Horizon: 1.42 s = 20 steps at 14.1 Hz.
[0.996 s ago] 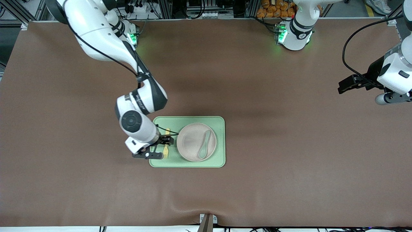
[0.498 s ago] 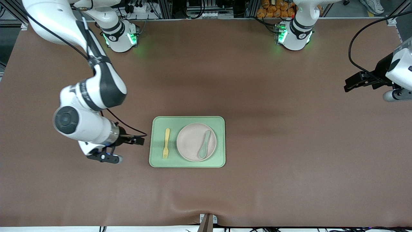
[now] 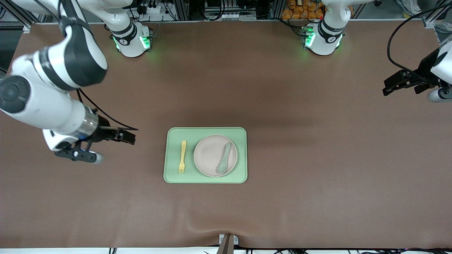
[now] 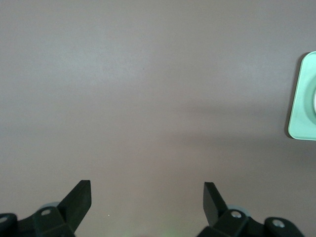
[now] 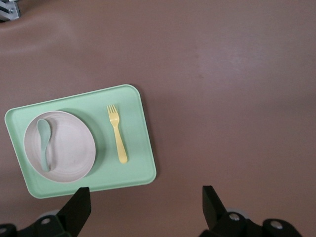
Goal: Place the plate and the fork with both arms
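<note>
The off-white plate [image 3: 210, 155] lies on the light-green tray [image 3: 173, 173] in the middle of the table, with a grey-green spoon [image 3: 224, 158] on it. The pale-yellow fork [image 3: 182, 156] lies on the tray beside the plate, toward the right arm's end. My right gripper [image 3: 128, 136] is open and empty over bare table beside the tray. Its wrist view shows the plate [image 5: 69, 148], fork [image 5: 117, 134], spoon [image 5: 44, 143] and tray [image 5: 140, 163] past its open gripper [image 5: 145, 205]. My left gripper [image 3: 390, 86] is open and empty over the table's left-arm end; its wrist view [image 4: 146, 197] shows only a tray corner [image 4: 302, 98].
A brown mat [image 3: 300, 158] covers the whole table. The two arm bases [image 3: 132, 40] [image 3: 322, 38] stand at the table's edge farthest from the front camera. A small bracket [image 3: 227, 243] sits at the edge nearest that camera.
My right gripper has let go of the fork on the tray and drawn away toward the right arm's end of the table. My left gripper has drifted a little farther toward its own end.
</note>
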{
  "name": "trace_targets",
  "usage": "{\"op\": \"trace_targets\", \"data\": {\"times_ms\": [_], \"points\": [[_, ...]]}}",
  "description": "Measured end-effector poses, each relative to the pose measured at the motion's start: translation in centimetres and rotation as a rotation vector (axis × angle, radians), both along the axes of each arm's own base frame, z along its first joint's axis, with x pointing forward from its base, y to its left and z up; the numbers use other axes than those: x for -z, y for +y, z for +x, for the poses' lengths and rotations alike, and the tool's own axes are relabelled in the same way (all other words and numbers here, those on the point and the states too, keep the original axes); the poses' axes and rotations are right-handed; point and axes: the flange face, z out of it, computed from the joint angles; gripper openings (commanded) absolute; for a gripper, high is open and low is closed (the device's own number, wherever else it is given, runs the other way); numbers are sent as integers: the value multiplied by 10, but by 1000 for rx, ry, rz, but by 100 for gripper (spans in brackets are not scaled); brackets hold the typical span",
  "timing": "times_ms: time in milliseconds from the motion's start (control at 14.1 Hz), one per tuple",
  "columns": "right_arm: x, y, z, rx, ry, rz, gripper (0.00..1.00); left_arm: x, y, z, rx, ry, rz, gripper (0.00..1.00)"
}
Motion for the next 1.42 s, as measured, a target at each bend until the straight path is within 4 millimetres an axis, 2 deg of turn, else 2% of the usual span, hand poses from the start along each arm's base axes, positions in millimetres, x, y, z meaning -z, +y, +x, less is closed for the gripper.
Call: {"op": "trace_targets", "data": {"times_ms": [142, 356, 569, 711, 924, 1209, 1422], "points": [[-30, -14, -10, 15, -28, -4, 100, -6, -2, -6, 21, -10, 3, 100], [-74, -24, -33, -44, -64, -19, 100, -5, -4, -17, 25, -7, 9, 100], [-108, -58, -60, -65, -100, -48, 100, -1, -5, -17, 27, -9, 10, 100], [-116, -65, -82, -62, -104, -62, 100, 0, -6, -17, 29, -13, 10, 100], [-115, -65, -106, -61, -127, -75, 100, 3, -8, -17, 33, -9, 10, 100], [-122, -88, -99, -38, -159, -75, 100, 8, -10, -17, 36, -1, 11, 100], [-133, -93, -97, -44, -181, -93, 100, 8, -14, -17, 44, -6, 11, 100]]}}
